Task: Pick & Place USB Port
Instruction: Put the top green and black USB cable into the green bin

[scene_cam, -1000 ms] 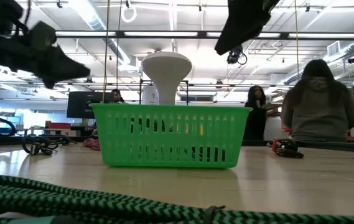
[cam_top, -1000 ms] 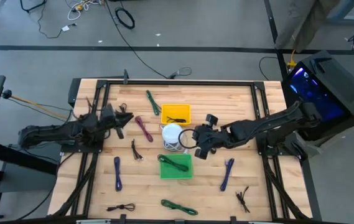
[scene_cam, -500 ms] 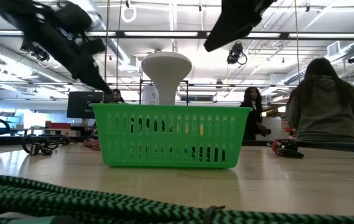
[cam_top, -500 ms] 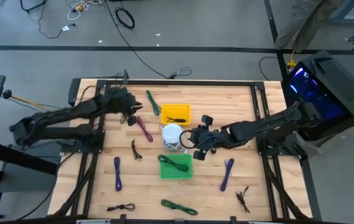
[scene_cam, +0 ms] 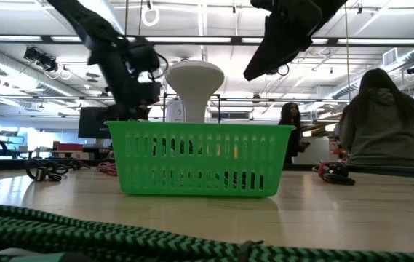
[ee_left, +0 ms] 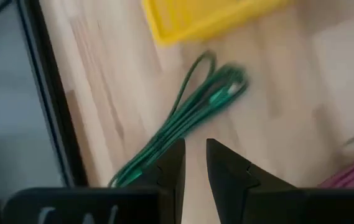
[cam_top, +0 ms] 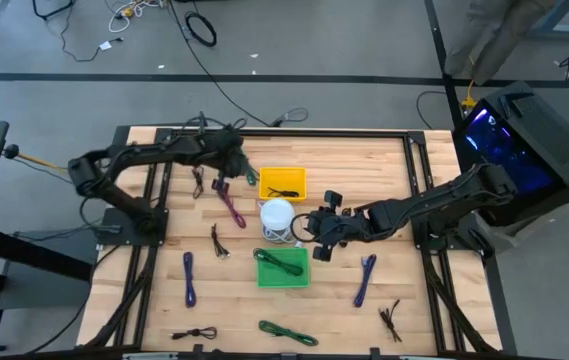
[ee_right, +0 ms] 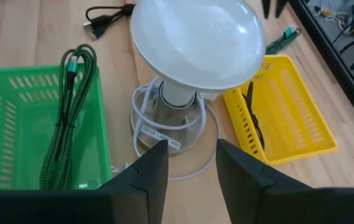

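Observation:
I cannot pick out the USB port for certain; a small dark stick point(cam_top: 197, 181) lies on the wood near my left gripper, too small to identify. My left gripper point(cam_top: 235, 168) point(ee_left: 195, 163) hovers at the far side, over bare wood just short of a green strap point(cam_top: 247, 165) point(ee_left: 189, 118) lying beside the yellow basket point(cam_top: 282, 184) point(ee_left: 208, 15). Its fingers stand a narrow gap apart and hold nothing. My right gripper point(cam_top: 316, 232) point(ee_right: 192, 155) is open and empty, beside the white dome-topped stand point(cam_top: 277, 215) point(ee_right: 195, 37).
A green basket point(cam_top: 282, 265) point(ee_right: 15, 124) holds a green strap. A maroon strap point(cam_top: 230, 205), purple straps point(cam_top: 188, 277) point(cam_top: 366, 278), a green strap point(cam_top: 286, 332) and black ties point(cam_top: 196, 333) point(cam_top: 391, 318) lie about the table. People point(scene_cam: 377, 124) stand beyond the far edge.
My left arm has swung from the table's left edge toward the far edge and to the right, ending over the green strap next to the yellow basket.

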Controlling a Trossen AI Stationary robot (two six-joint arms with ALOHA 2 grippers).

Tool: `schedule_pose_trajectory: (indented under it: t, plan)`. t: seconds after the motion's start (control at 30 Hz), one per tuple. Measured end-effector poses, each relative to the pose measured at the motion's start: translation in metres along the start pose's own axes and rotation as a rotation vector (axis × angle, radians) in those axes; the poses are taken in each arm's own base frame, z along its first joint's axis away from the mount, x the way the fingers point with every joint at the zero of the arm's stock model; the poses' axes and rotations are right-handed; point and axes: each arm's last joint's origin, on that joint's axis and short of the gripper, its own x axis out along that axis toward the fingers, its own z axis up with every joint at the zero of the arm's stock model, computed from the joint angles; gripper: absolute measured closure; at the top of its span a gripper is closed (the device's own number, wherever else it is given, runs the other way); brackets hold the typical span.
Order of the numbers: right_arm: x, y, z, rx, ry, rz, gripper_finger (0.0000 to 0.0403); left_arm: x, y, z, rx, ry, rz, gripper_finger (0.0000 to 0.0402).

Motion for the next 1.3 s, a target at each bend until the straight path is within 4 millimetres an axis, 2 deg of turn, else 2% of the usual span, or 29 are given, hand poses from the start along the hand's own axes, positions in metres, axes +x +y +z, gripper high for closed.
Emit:
schedule_pose_trajectory:
  t: [0.2, 0.43, 0.57, 0.93, 1.03, 1.2, 1.3]
  plan:
    - [0.0, 0.001, 0.0, 0.014, -0.001, 0.003, 0.0268, 0.015, 0.014, 0.003, 0.043, 0.134, -0.069, 0.0332]
    - [0.0, 0.002, -0.001, 0.015, 0.004, 0.029, 0.0268, 0.028, 0.019, 0.001, 0.061, 0.161, -0.098, 0.0332]
    - [0.0, 0.002, 0.0, 0.007, 0.001, 0.028, 0.0268, 0.03, 0.027, 0.002, 0.006, 0.223, 0.035, 0.0332]
    - [0.0, 0.002, 0.001, 0.011, -0.015, 0.033, 0.0268, 0.029, 0.025, 0.011, -0.092, 0.255, 0.122, 0.0324]
    - [0.0, 0.002, 0.001, 0.009, -0.013, 0.033, 0.0268, 0.029, 0.022, 0.018, -0.07, 0.29, 0.17, 0.033]
    - [0.0, 0.002, 0.001, 0.003, -0.011, 0.033, 0.0268, 0.028, 0.015, 0.034, -0.066, 0.204, 0.163, 0.0348]
    - [-0.001, 0.003, 0.001, 0.001, -0.009, 0.034, 0.0268, 0.027, 0.013, 0.04, -0.081, 0.239, 0.24, 0.0352]
